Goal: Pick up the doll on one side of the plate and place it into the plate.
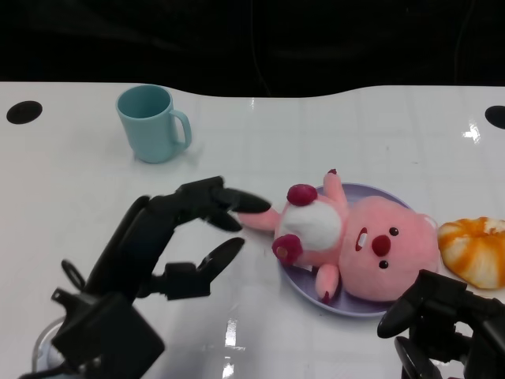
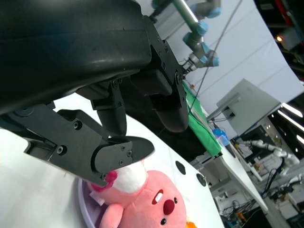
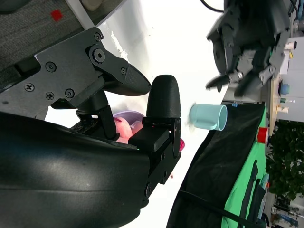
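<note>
The pink plush doll (image 1: 355,245) lies on its back on the purple plate (image 1: 300,286), head toward the right, its tail sticking out over the plate's left rim. My left hand (image 1: 170,237) hovers just left of that tail with its fingers spread; the fingertips (image 1: 233,197) are close to the tail and hold nothing. The left wrist view shows the doll (image 2: 152,204) on the plate (image 2: 85,204) beyond the spread fingers. My right hand (image 1: 446,324) sits at the lower right, near the doll's head, empty with fingers closed.
A light blue mug (image 1: 150,122) stands at the back left, also seen as the mug (image 3: 209,117) in the right wrist view. An orange-and-white bread roll (image 1: 473,249) lies right of the plate. The table's far edge meets a dark background.
</note>
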You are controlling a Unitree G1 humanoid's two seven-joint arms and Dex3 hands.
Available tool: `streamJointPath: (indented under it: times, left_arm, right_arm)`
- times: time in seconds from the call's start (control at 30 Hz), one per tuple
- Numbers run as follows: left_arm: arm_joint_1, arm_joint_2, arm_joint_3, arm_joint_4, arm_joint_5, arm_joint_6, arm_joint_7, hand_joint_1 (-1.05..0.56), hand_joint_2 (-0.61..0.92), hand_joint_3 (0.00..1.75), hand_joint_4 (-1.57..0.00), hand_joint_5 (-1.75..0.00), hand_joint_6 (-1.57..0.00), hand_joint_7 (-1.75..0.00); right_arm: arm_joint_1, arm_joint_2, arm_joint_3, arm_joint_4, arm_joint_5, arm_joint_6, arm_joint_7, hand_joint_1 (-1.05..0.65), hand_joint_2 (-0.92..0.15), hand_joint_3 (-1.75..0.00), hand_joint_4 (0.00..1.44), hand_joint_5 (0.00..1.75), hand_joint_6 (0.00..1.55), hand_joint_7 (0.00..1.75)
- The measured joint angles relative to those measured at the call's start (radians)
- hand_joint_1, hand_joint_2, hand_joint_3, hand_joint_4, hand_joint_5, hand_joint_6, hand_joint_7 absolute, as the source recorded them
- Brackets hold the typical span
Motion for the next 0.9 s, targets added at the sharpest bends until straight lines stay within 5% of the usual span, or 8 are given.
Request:
streamJointPath:
  times: [0.17, 0.37, 0.9]
  left_arm:
    - [0.07, -0.027, 0.016, -0.074, -0.108, 0.121, -0.028, -0.05, 0.45, 1.29, -0.78, -1.5, -0.74, -1.27]
    - [0.133, -0.026, 0.037, -0.186, -0.169, 0.277, -0.063, -0.1, 0.45, 1.36, -0.88, -1.72, -0.77, -1.46]
    - [0.22, -0.009, 0.159, -0.494, -0.551, 0.911, -0.09, -0.17, 0.39, 1.43, -0.91, -1.75, -0.75, -1.69]
  right_arm:
    - [-0.002, -0.001, -0.002, 0.005, 0.003, 0.0, 0.002, -0.27, -0.61, -1.0, 0.66, 1.72, 0.56, 1.37]
    - [-0.003, -0.001, -0.002, 0.009, 0.003, 0.0, 0.002, -0.26, -0.62, -0.99, 0.66, 1.72, 0.57, 1.36]
    - [-0.008, -0.001, -0.001, 0.012, 0.005, 0.0, 0.002, -0.27, -0.63, -0.97, 0.66, 1.71, 0.57, 1.36]
